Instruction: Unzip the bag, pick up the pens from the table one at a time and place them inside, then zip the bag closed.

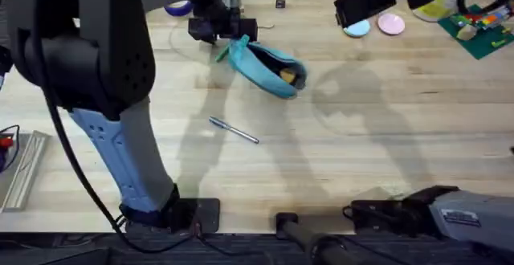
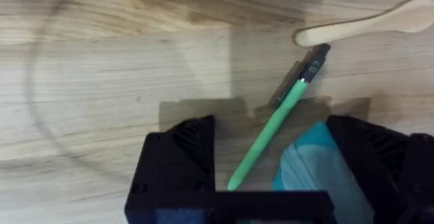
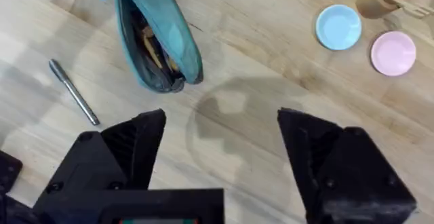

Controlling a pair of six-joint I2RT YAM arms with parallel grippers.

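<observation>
The pale tabletop is largest, with wide bare planks across its near and right-hand stretches; clutter sits along the far edge. The left arm reaches to the far middle, its hand spread wide around the end of the teal bag and the green pen, which slants between the fingers. Whether the fingers touch either, I cannot tell. The right hand hangs high over bare wood, fingers well apart and holding nothing. The bag lies slantwise with its mouth gaping — something yellowish shows inside. The silver pen lies alone nearer the arms' bases, well apart from the bag. A wooden spoon rests just beyond the green pen's dark tip.
</observation>
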